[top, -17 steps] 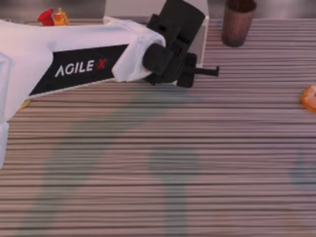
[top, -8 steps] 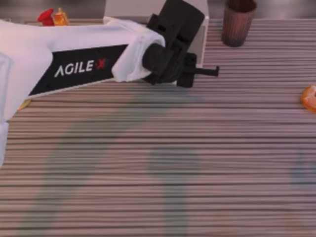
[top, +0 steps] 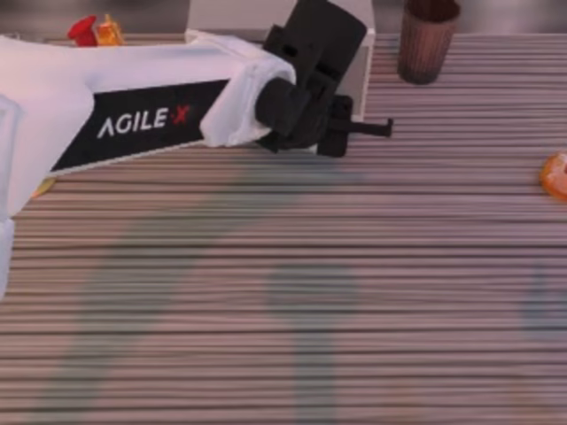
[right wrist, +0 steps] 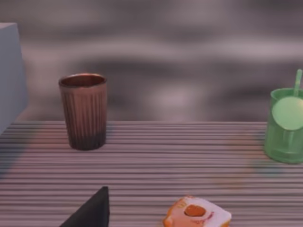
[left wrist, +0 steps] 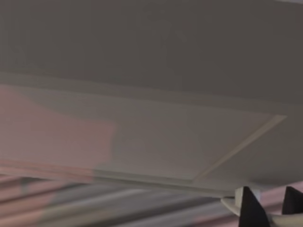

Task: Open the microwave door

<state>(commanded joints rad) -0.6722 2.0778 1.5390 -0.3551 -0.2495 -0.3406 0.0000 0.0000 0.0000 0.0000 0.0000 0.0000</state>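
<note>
We see the table [top: 354, 292], striped wood, with the microwave [top: 230, 16] at its far edge, mostly hidden under our left arm. The microwave door [left wrist: 142, 137] fills our left wrist view at close range. Our left gripper [top: 368, 129] sits at the microwave's front right corner; we cannot tell whether its fingers are spread or closed. A brown ribbed cup [top: 427, 37] stands just right of the microwave, a green cup [right wrist: 285, 125] farther right, and a small orange item [top: 556, 175] nearer us.
</note>
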